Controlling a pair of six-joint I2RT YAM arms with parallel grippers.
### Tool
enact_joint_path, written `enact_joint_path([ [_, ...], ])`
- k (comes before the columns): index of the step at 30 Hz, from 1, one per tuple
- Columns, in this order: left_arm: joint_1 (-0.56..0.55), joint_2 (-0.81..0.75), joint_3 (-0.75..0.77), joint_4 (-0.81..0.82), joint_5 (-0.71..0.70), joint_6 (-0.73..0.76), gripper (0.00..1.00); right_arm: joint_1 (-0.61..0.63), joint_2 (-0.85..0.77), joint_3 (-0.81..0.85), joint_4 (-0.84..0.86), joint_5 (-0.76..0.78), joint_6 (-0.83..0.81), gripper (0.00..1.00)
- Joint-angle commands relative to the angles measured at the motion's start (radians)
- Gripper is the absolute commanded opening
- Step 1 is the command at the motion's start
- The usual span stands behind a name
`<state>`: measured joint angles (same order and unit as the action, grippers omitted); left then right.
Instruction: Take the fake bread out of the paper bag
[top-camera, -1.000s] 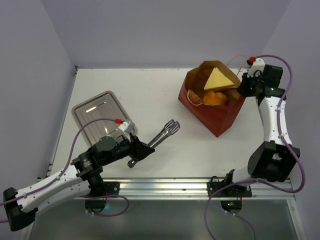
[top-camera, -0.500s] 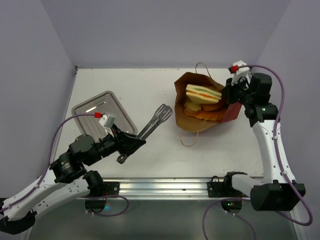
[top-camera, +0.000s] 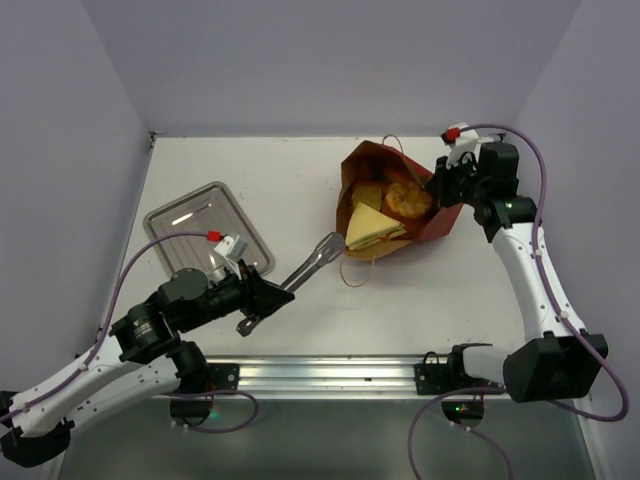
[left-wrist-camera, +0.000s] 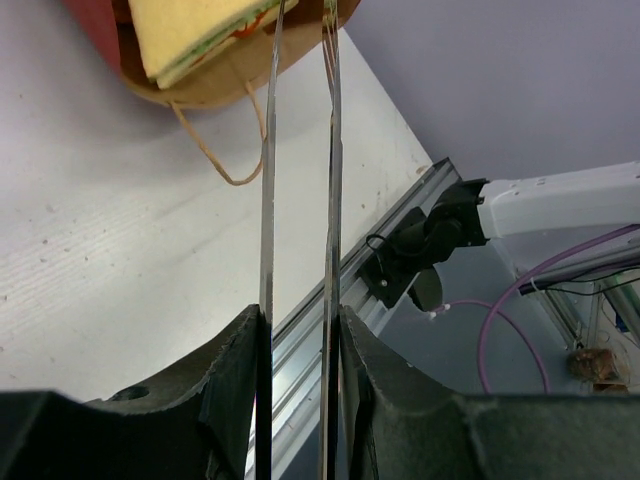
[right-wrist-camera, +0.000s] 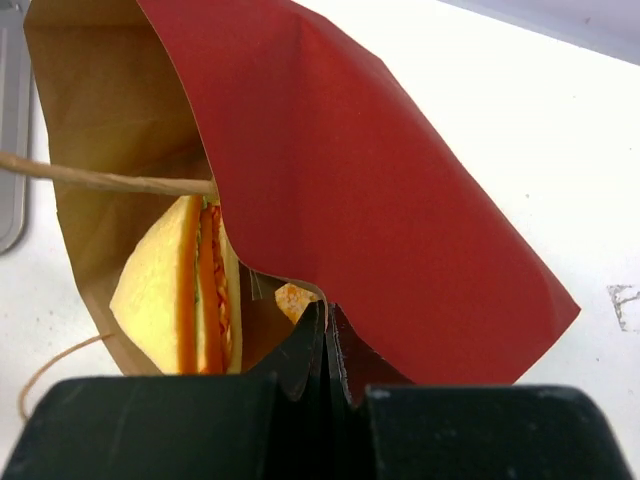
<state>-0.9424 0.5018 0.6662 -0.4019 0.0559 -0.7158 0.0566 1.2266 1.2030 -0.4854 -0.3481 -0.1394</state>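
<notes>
The dark red paper bag (top-camera: 428, 215) lies tipped on its side, its brown mouth facing left. A pale-yellow sandwich wedge (top-camera: 372, 228) pokes from the mouth, with a round orange-brown bun (top-camera: 405, 198) and another bread piece (top-camera: 367, 195) deeper inside. My right gripper (top-camera: 440, 186) is shut on the bag's rim (right-wrist-camera: 330, 290); the sandwich (right-wrist-camera: 180, 290) stands just left of its fingers. My left gripper (top-camera: 262, 300) is shut on the metal tongs (top-camera: 312, 260), whose tips reach nearly to the mouth. In the left wrist view the two tong arms (left-wrist-camera: 266, 200) run up to the sandwich (left-wrist-camera: 200, 30).
A square metal tray (top-camera: 195, 220) sits at the left, behind the left arm. The bag's tan cord handle (top-camera: 355, 275) loops onto the table in front of the mouth. An aluminium rail (top-camera: 330, 370) runs along the near table edge.
The right gripper has swung left, tipping the bag from upright onto its side, and the sandwich slid toward the mouth. The left arm still points the tongs toward the bag.
</notes>
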Motion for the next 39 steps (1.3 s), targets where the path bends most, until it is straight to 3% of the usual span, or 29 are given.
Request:
enact_joint_path([
  [1,0.005,-0.020,-0.002,0.000,0.024,-0.014,0.38,0.002,0.020,0.079,0.053,0.023,0.072,0.00],
  [8,0.004,0.128,-0.013,0.044,0.049,-0.008,0.36,0.029,-0.012,-0.019,0.103,-0.017,0.077,0.00],
  [15,-0.002,0.282,0.082,-0.001,-0.106,0.232,0.36,0.032,-0.029,-0.052,0.105,-0.019,0.052,0.00],
  [24,-0.124,0.426,0.159,-0.011,-0.356,0.473,0.43,0.032,-0.016,-0.074,0.111,-0.019,0.035,0.00],
  [30,-0.150,0.526,0.176,0.021,-0.475,0.556,0.47,0.031,-0.010,-0.075,0.111,-0.031,0.032,0.00],
  [39,-0.154,0.593,0.200,0.100,-0.508,0.611,0.49,0.032,-0.004,-0.079,0.117,-0.037,0.034,0.00],
])
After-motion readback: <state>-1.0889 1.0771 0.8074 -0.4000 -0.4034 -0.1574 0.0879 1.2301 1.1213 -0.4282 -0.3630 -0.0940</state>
